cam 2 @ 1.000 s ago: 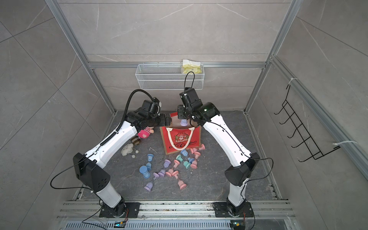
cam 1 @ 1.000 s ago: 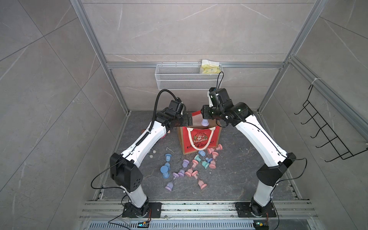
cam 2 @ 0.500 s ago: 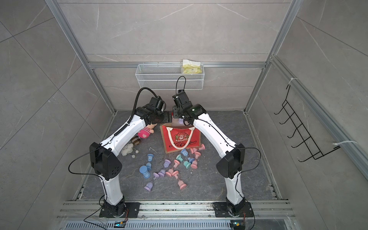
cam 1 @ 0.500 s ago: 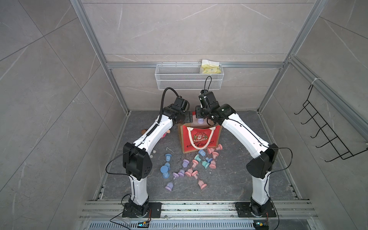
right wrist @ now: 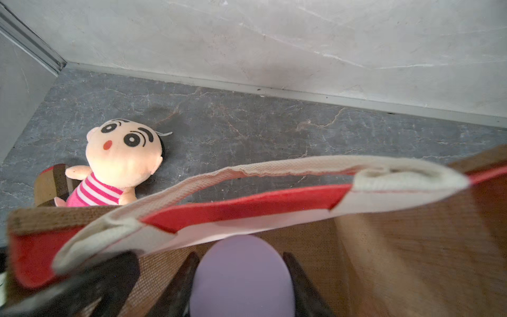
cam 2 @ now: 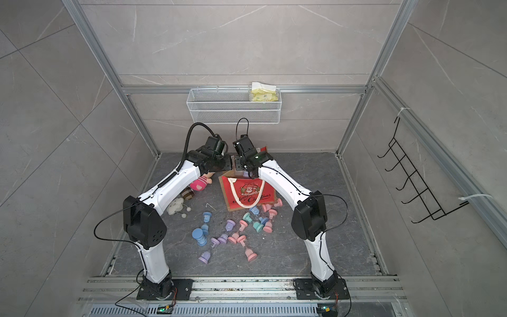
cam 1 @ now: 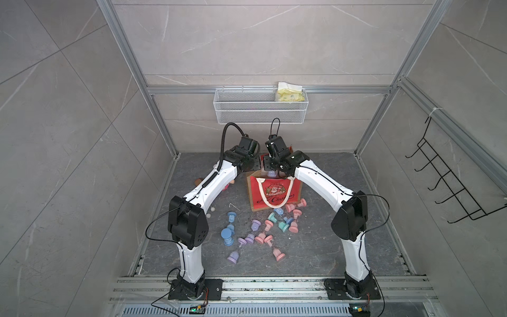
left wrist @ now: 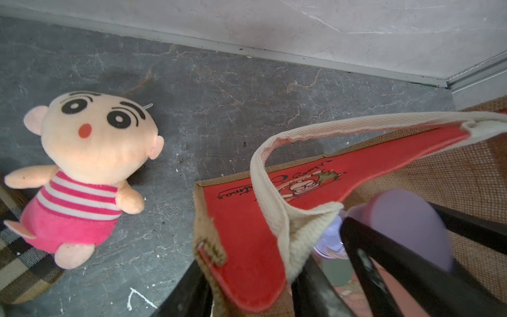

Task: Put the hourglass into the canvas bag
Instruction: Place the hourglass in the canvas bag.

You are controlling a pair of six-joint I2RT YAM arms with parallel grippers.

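Two arms are recorded, the left arm and the right arm. Each is clad in glossy white shells linked by boxy black joint housings. A cluster of small round holes is noted on the left housing. Flat black base plates are fitted. A ribbed black hose and thin black cables are routed externally. The left gripper and right gripper are fitted with black fingers.

Lavender hourglass cut off at the frame edge, outline blurred; plush doll mostly hidden beneath the left arm.
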